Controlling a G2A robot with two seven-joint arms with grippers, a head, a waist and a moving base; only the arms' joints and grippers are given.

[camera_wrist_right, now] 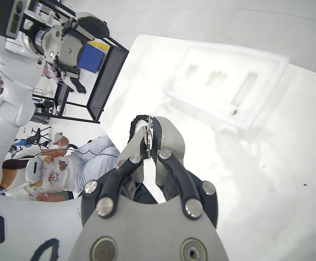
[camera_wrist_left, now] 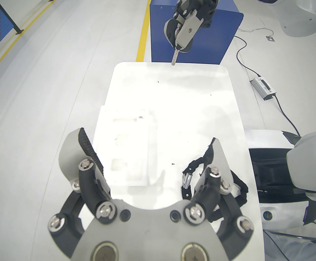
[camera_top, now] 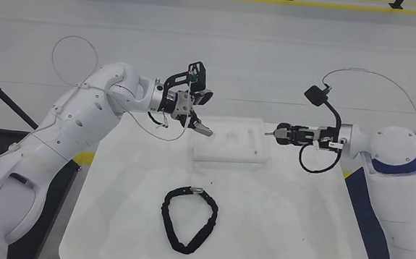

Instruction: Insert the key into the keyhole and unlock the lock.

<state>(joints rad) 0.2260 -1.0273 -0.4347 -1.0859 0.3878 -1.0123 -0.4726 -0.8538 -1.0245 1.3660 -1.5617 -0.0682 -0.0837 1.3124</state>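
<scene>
With the slim silver key [camera_top: 269, 133] clamped in the right gripper [camera_top: 277, 133] at mid-right, the left gripper [camera_top: 199, 127] spread empty, and the black fabric-sleeved chain lock [camera_top: 188, 220] lying unheld at lower centre, I'd worry the lock skids when pushed.

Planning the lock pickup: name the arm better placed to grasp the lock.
Left: the left end effector is open and empty; the right end effector is shut on the key.

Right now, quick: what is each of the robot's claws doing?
Left gripper: jaws open, holding nothing.
Right gripper: jaws shut on the key.
</scene>
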